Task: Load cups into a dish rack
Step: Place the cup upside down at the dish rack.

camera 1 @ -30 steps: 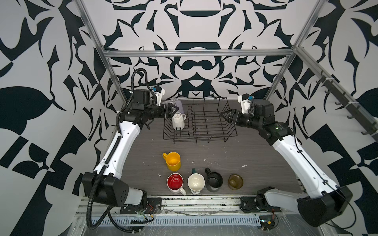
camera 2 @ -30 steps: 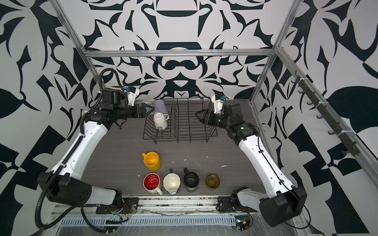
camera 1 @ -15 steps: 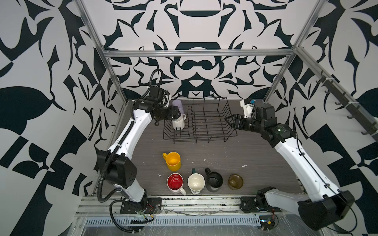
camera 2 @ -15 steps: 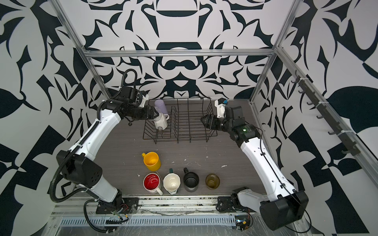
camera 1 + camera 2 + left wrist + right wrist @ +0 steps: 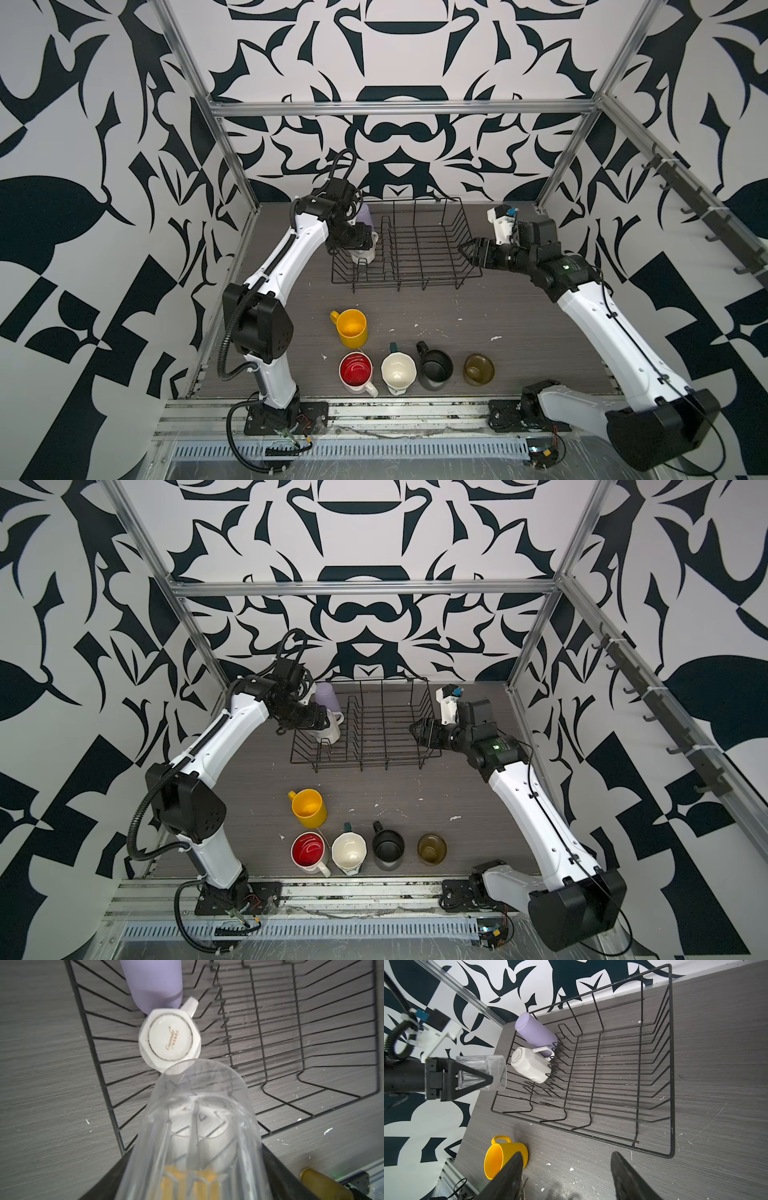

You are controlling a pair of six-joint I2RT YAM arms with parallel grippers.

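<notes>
Carefully, my left end effector (image 5: 485, 1076) pinches the glass (image 5: 197, 1122) near its thick base; it's likely slick, light and brittle.

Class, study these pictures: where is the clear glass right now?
In the right wrist view, the glass is held by the left gripper at the left end of the rack, beside the upturned white mug.
</notes>
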